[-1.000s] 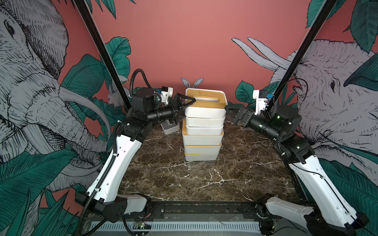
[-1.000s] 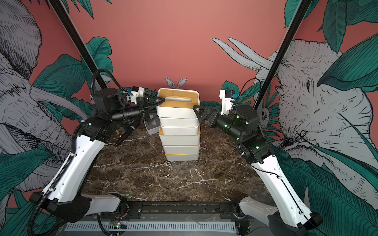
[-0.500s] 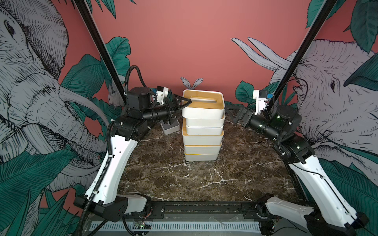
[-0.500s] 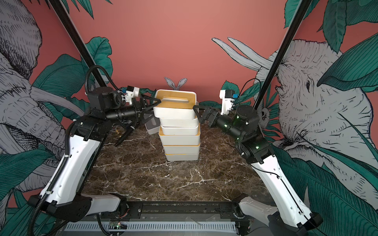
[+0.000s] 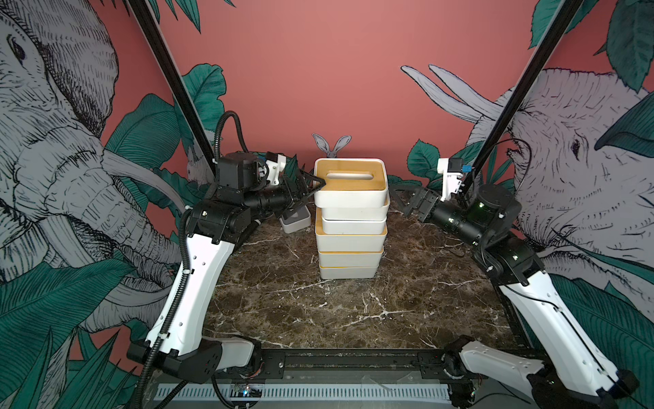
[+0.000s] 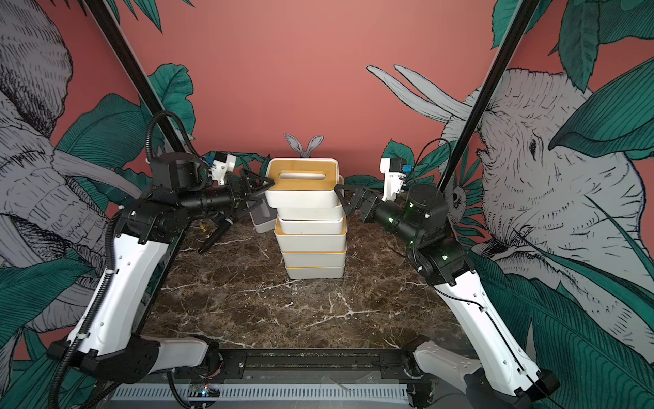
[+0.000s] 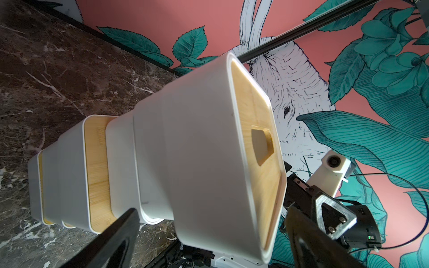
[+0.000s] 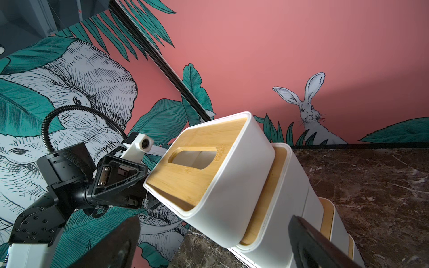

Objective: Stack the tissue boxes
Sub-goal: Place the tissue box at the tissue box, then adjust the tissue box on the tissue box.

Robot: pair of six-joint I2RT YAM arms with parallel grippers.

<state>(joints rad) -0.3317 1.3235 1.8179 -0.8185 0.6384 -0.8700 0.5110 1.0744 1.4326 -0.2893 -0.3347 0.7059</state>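
Top box [image 5: 348, 198] on stack [image 5: 350, 240], only white inside its slot; left gripper [image 5: 312, 192] at 9 o'clock, right gripper [image 5: 398, 202] at 3 o'clock, both spread

Both top views look from high up at the front, down and across the marble table [image 5: 300, 311] to the pink wall [image 5: 318, 70], and they share almost the whole scene. The left wrist view sits close to the stack of tissue boxes [image 7: 197, 150] on one side, the right wrist view just as close on the other side, so both share that stack
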